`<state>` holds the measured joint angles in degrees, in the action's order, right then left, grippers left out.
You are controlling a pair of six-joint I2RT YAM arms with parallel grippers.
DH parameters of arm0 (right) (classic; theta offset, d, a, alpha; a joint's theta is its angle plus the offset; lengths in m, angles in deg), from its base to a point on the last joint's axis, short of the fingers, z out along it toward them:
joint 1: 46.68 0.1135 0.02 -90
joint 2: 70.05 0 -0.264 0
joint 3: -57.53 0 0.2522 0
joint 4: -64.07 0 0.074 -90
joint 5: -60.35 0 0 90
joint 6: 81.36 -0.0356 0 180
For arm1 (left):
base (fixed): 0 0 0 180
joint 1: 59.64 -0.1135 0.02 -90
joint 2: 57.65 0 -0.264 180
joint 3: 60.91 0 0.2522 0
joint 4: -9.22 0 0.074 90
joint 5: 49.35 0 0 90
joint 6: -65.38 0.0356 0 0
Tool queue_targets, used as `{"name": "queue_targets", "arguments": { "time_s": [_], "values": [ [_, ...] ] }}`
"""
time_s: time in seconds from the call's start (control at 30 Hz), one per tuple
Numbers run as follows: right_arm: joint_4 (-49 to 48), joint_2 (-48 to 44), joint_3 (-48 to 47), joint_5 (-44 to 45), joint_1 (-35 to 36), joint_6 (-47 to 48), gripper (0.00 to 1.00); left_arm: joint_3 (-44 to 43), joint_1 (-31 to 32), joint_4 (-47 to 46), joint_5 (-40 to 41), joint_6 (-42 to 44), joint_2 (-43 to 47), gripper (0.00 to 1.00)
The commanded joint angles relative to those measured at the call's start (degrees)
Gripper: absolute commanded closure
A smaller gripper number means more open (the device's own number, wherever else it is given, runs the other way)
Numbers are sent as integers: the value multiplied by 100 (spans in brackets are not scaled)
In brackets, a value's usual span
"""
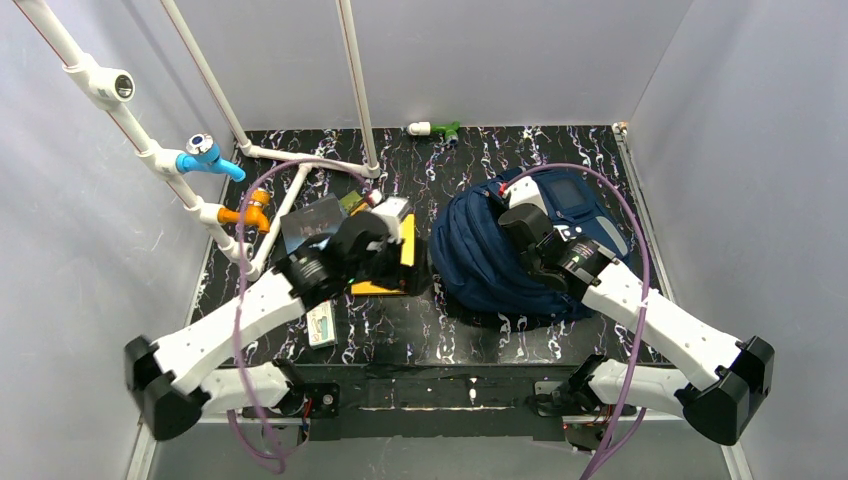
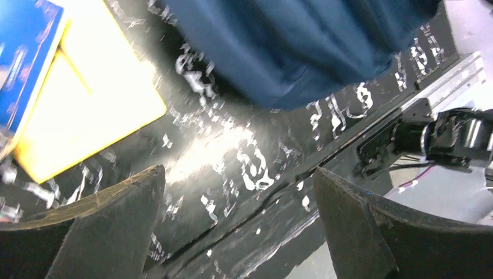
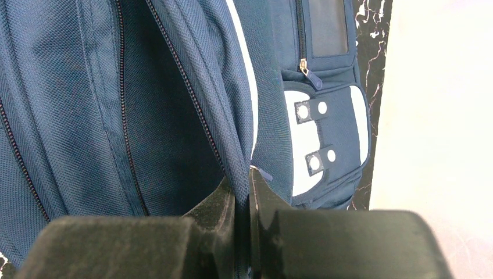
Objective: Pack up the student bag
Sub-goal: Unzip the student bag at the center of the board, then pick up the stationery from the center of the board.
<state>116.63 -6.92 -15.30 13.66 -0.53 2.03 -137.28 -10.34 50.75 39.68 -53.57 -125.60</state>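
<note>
"How did the right gripper (image 3: 241, 181) stand?"

"Nearly closed, pinching a ridge of cloth beside a zip of the student bag (image 3: 87, 99), at the lower middle of its own view. The bag lay right of centre in the overhead view, under that arm."

"And the left gripper (image 2: 237, 174)?"

"Spread wide with nothing between the jaws, hanging over bare table (image 2: 232, 139). The bag's edge filled the top of that view. A yellow book (image 2: 93, 110) with a blue booklet (image 2: 23, 52) on it lay at the upper left."

"So how far along was the packing?"

"Early, by the look of it. The book, the booklet and a small pale box (image 1: 321, 325) at the lower left of the overhead view all lay outside the bag. Whether anything was inside could not be told. Those things seemed left to go in, and then the zip to close."
</note>
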Motion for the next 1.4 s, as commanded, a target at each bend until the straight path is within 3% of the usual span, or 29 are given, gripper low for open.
{"name": "queue_targets", "arguments": {
  "time_s": [0.0,0.2,0.4,0.63,0.97,1.13,1.37],
  "values": [
    [-758,-223,-31,109,-1,19,99,1171,-13,758,929,-538,1354,2],
    [-840,-126,-79,-39,-10,1,99,2279,-13,1648,2440,-2247,2724,2],
    [-810,-82,-181,-124,-10,19,99,2094,-13,2924,3762,-3251,1966,2],
    [-759,-175,-141,-217,-10,-53,99,2223,-167,2581,3846,-3059,1078,2],
    [-772,-237,-98,-400,-10,-24,99,2861,-1118,1996,3308,-3117,1271,2],
    [-792,-196,-114,-467,-10,-17,99,3046,-1192,1903,3317,-3388,1061,2],
    [-805,-213,-75,-509,-10,-17,99,3217,-1204,1438,2711,-3433,564,4]
  ]
}}
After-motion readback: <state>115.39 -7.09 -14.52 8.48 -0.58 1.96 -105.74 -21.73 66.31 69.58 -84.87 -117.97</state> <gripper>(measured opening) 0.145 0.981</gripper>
